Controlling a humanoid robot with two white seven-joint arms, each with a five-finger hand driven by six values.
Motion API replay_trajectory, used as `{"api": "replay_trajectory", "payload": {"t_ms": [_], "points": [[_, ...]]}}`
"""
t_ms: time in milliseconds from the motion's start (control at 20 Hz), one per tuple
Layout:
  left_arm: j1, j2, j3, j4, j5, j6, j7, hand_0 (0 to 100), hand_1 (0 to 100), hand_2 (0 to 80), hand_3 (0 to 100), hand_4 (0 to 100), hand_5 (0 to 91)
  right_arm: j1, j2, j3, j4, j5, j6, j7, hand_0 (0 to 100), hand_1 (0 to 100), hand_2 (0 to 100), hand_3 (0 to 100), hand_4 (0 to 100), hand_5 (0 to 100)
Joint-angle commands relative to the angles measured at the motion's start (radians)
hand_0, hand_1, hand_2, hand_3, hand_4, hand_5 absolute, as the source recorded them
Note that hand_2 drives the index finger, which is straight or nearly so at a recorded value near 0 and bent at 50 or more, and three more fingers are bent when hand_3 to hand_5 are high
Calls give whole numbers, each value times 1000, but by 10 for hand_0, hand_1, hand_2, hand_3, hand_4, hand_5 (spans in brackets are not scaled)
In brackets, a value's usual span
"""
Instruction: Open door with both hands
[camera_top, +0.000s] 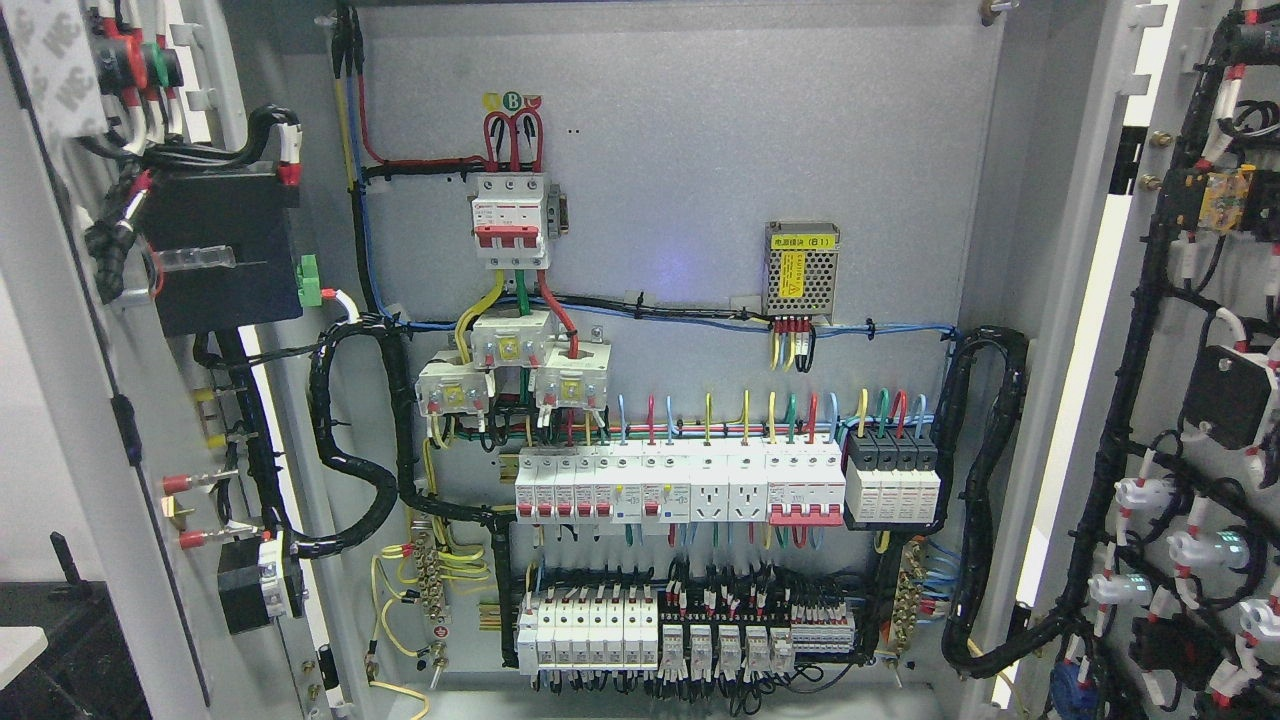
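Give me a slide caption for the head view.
Electrical cabinet with left door and right door swung open, exposing breakers.

Two open doors (60, 400), one cabinet (680, 150)

You face the cabinet's back panel (700, 150) (breaker rows (725, 485) low on it), between left door (60, 420) and right door (1200, 400).

We see a pale grey metal back panel (700, 150) behind white breakers with red levers (510, 220), a silver perforated power supply with a yellow label (801, 268), black corrugated cable conduit (985, 480), and red, yellow, green and blue wires (760, 405).
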Motion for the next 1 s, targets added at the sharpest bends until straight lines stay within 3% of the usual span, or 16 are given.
{"api": "replay_trajectory", "payload": {"t_ms": [0,701,952], "points": [[-5,-46,73,-214,4,-5,-4,0,0,0,0,0,0,3,-34,-106,-39,8,-3,-6,380,0,0,0,0,0],[-165,-115,79,-338,-6,-20,-2,0,0,0,0,0,0,-40,-25,-291,-28,-51,43,-13,380,0,0,0,0,0],[-223,-146,79,-372,-9,-28,-2,0,0,0,0,0,0,-45,-31,-333,-28,-55,43,-13,380,0,0,0,0,0]]}}
